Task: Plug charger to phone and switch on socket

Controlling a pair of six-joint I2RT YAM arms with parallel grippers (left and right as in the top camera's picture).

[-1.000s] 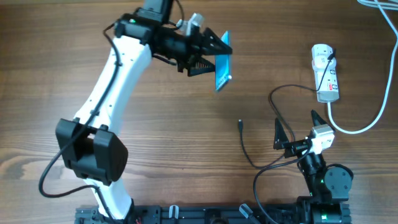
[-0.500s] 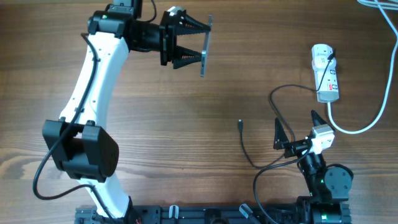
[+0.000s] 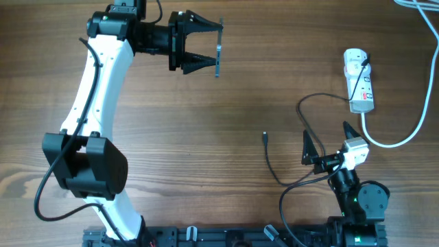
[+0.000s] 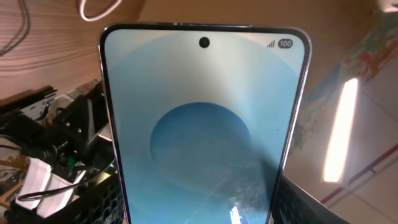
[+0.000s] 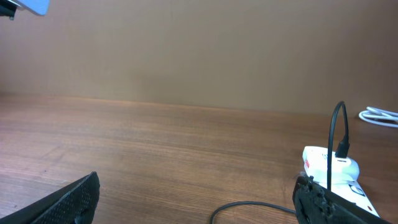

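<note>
My left gripper (image 3: 214, 49) is shut on the phone (image 3: 217, 56) and holds it edge-on, raised above the far left of the table. In the left wrist view the phone's blue screen (image 4: 205, 118) fills the frame between the fingers. The charger, a thin black cable (image 3: 302, 116), runs from its plug in the socket (image 3: 359, 81) down to a loose connector tip (image 3: 265, 137) on the table. My right gripper (image 3: 326, 140) is open and empty near the front right, with the cable (image 5: 249, 205) and socket (image 5: 333, 168) ahead of it.
A thick white cord (image 3: 405, 137) loops from the socket to the right edge of the table. A white cable (image 5: 379, 116) lies at the far right.
My left arm has swung left and back with the phone, turning it from a tilted face-on pose to edge-on. The right arm has not moved.
</note>
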